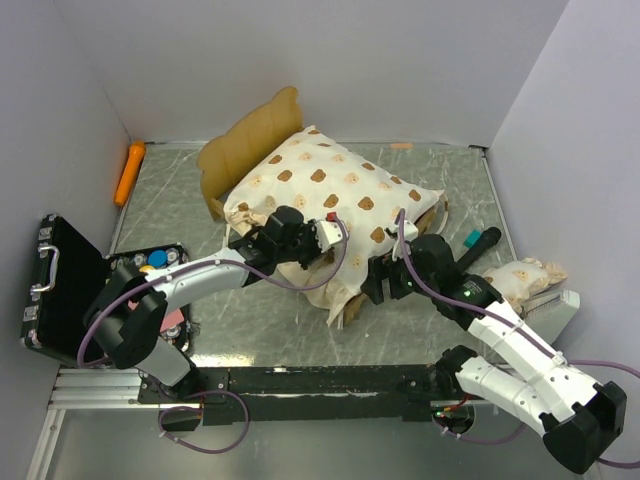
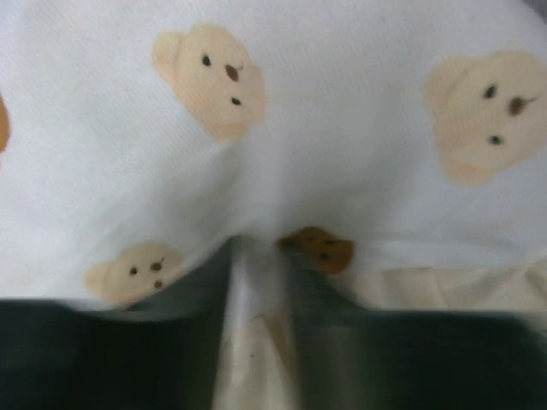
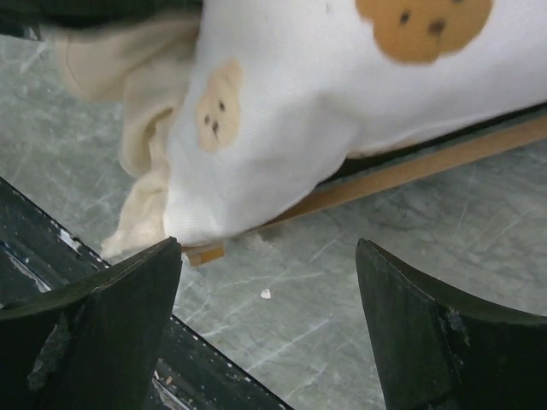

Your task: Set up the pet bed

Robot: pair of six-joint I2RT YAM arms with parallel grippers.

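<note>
The pet bed's wavy wooden headboard (image 1: 258, 132) stands at the back left of the table. The cream bear-print mattress (image 1: 330, 185) lies over the frame, and its near ruffled edge hangs over the front. My left gripper (image 1: 338, 236) is shut on a fold of the mattress (image 2: 256, 171), the cloth pinched between its fingers (image 2: 162, 342). My right gripper (image 1: 374, 288) is open and empty well above the table by the bed's near corner. Its wrist view shows the mattress corner (image 3: 282, 128) and the wooden side rail (image 3: 410, 171) in front of the gripper (image 3: 269, 273). The matching pillow (image 1: 525, 276) lies at the right.
An open black hard case (image 1: 60, 285) with small items inside it sits at the left edge. An orange object (image 1: 130, 172) lies at the back left by the wall. A teal-tipped black tool (image 1: 481, 240) lies right of the bed. A white tray (image 1: 560, 305) is under the pillow.
</note>
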